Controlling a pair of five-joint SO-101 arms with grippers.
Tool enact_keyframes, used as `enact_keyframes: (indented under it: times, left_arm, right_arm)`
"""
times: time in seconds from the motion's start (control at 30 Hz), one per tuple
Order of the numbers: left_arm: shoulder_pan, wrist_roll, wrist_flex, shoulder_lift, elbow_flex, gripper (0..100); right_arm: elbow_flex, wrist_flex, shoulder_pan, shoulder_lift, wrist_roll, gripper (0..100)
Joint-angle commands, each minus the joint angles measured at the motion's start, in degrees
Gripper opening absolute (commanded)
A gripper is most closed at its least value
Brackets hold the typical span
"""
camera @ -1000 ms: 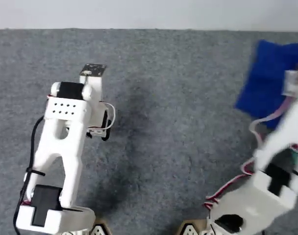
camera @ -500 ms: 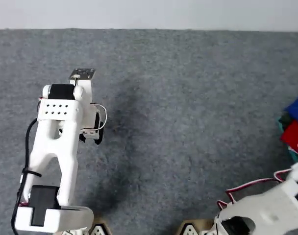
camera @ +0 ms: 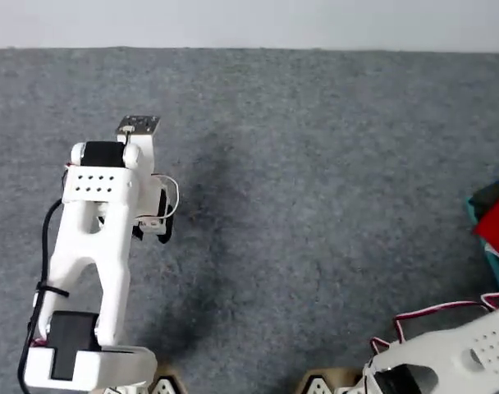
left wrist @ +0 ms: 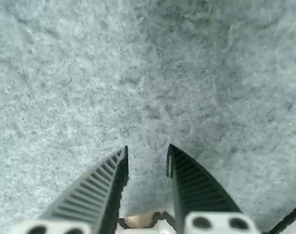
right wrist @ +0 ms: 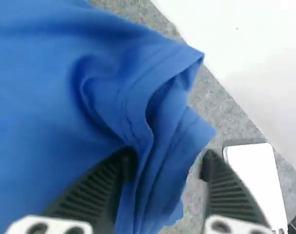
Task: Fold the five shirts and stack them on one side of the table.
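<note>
Between the ribbed jaws of the right gripper point(right wrist: 168, 156) lay a bunched fold of the blue shirt point(right wrist: 65, 87). The jaws stood well apart. One pressed against the cloth, while the other stood just clear of it with a sliver of grey showing between, so I judged that the gripper straddled the hem rather than pinched it. The rest of the shirt spread away from the jaws in soft ridges, and its doubled hem ended near the edge of the table point(camera: 315, 164).

From above, the right arm point(camera: 463, 361) reached off toward the right-hand side. A pile point(camera: 489, 215) of cloth sat at the table's edge there, with a red shirt point(camera: 497, 220) and a darker layer showing. How many shirts it held could not be told.

The left gripper point(left wrist: 147, 148) hung over bare grey felt. Its fingers stood a little apart and held nothing, and the left arm point(camera: 102, 230) was well away from the pile.

The shirt looked light and limp (thin knit, by the way it slumped), so it should weigh next to nothing but will sag, unfold and drag if lifted by a single layer. The stitched hem, where several layers bunch, seemed the best place to take hold, since it gives the ribbed jaws something thick to bite. A grip on the smooth middle would likely gather one ply only and let the fold fall open.
</note>
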Motion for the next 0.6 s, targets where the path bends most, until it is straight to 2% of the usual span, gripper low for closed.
enact_keyframes:
  times: [0.0, 0.1, 0.27, 0.43, 0.57]
  left_arm:
    - [0.00, 0.70, -0.44, -2.29, -0.13, 13]
    - [0.00, 0.70, -0.44, -2.29, -0.13, 13]
    - [0.00, 0.70, -0.44, -2.29, -0.22, 13]
    - [0.18, 1.14, -0.09, -2.81, -1.36, 13]
    - [0.35, 1.14, 1.85, -3.43, -7.69, 9]
  right_arm:
    - [-2.99, -1.36, -1.54, -5.93, 0.09, 24.8]
    - [-2.99, -1.36, -2.77, -10.42, -0.88, 24.7]
    - [-2.64, 0.57, -6.55, -18.68, -8.88, 24.0]
    - [-2.99, 17.36, -19.91, -20.00, -10.46, 23.3]
    - [-2.64, 30.02, -33.19, -21.32, -10.11, 16.5]
